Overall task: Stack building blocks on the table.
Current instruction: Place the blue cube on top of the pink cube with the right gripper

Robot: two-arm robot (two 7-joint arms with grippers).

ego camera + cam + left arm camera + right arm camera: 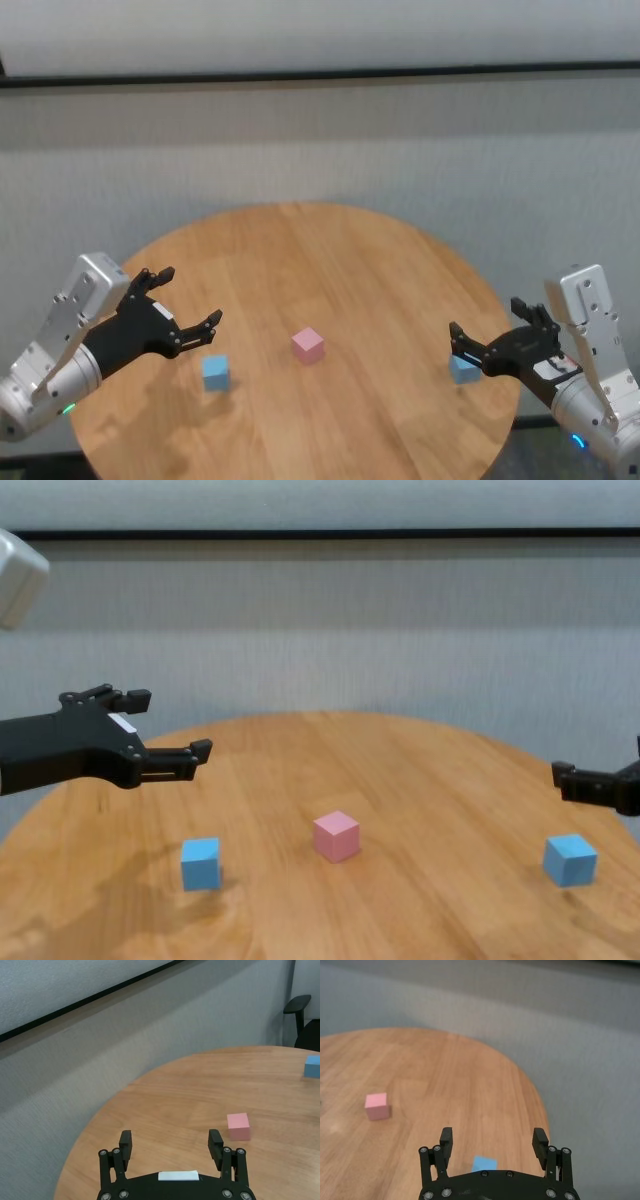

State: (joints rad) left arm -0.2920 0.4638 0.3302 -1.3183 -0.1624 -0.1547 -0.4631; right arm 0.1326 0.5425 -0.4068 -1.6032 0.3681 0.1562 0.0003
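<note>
Cubes sit in a loose row across the near half of the large round table [300,250] with its light orange-brown wood-plank top, none stacked and none touching another. The small matte pink cube [308,345] lies near the middle of the top. One small matte light blue cube [215,372] rests toward the left edge, well apart from the pink one. The other small matte light blue cube [463,369] rests close to the right edge, also well apart from the pink one.

The left gripper [188,298] hangs above the table near the left edge, over and slightly behind the left blue cube without touching it. Its black fingers [125,1141] are spread wide with nothing between them. The right gripper [492,328] hovers at the right edge, just above the right blue cube, which shows below its palm in the right wrist view [484,1163]. Its black fingers [446,1138] are likewise apart and hold nothing.
</note>
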